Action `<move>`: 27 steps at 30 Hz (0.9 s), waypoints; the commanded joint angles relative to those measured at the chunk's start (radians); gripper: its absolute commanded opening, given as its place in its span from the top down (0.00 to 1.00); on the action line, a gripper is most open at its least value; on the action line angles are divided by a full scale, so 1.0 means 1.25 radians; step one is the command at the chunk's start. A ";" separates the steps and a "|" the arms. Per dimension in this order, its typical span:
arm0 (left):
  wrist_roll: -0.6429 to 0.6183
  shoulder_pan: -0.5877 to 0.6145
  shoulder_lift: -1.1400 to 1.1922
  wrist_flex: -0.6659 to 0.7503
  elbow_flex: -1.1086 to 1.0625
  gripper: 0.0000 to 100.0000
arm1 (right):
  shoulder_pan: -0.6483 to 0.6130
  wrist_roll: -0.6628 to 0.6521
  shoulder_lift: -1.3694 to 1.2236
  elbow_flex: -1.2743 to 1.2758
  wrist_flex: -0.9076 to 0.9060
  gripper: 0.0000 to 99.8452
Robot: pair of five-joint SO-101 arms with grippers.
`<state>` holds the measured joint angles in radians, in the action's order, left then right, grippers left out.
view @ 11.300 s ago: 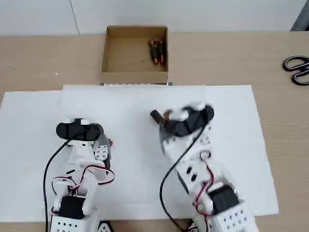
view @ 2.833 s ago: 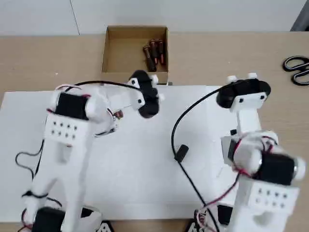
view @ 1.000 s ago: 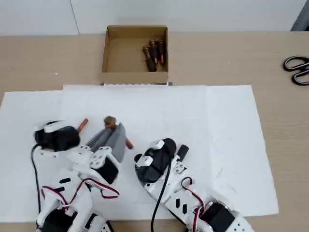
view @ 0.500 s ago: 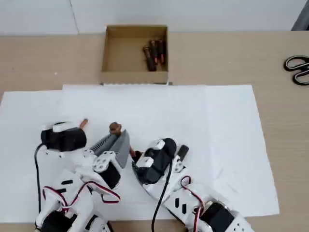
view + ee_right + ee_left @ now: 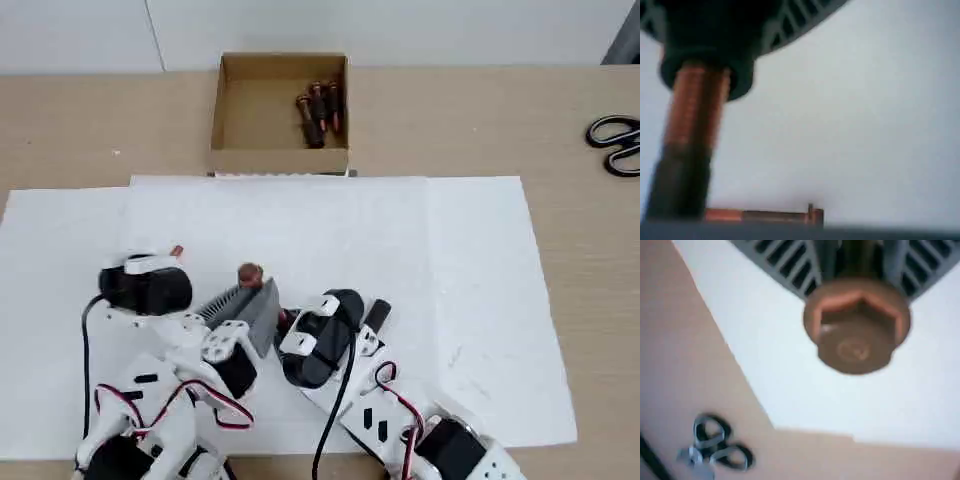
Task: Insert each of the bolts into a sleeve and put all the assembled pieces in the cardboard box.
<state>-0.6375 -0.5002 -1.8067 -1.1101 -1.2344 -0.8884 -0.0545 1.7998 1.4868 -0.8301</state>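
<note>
Left claw (image 5: 255,290): grey ribbed fingers (image 5: 775,257) pinched on 1 copper-coloured bolt (image 5: 856,332), gripped by the shank just below its hexagonal head. The head stands clear of the fingertips. Position: on the near part of the white paper (image 5: 450,260), about 7 o'clock on the table (image 5: 100,120).

Right claw (image 5: 705,40): closed on 1 black sleeve (image 5: 705,75), held off the paper. A threaded copper shank runs out of the sleeve's mouth. Its far end is dark and blurred, and how deep it sits inside cannot be told. Position: just beside the left claw, at its 4 o'clock, near 6 o'clock on the table. In the high view a small reddish tip shows between the 2 claws.

Loose bolt (image 5: 176,251): 1, lying on the paper at 10 o'clock from the left claw, partly hidden by that arm's black motor housing.

Cardboard box (image 5: 228,110): 1, open-topped, on the table at 12 o'clock, just beyond the paper's far edge. Contents: 3 assembled pieces (image 5: 318,108), copper and dark, lying side by side near the box's 3 o'clock wall.

Scissors (image 5: 615,145): 1 pair, black-handled, on the table at 2 o'clock, off the paper and well apart from both arms and the box.
</note>
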 commanded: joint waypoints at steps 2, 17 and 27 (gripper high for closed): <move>-0.002 -0.026 -0.006 -0.066 0.025 0.99 | -0.004 -0.009 0.003 -0.032 0.023 1.00; 0.124 -0.043 -0.005 -0.178 0.025 0.97 | -0.004 -0.009 0.003 -0.033 0.023 1.00; 0.124 -0.041 -0.004 -0.184 0.047 0.81 | -0.004 -0.009 0.003 -0.027 0.018 1.00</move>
<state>-0.4902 -0.5508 -1.8067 -1.3387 -1.2252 -0.8899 -0.0575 1.7983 1.4883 -0.8286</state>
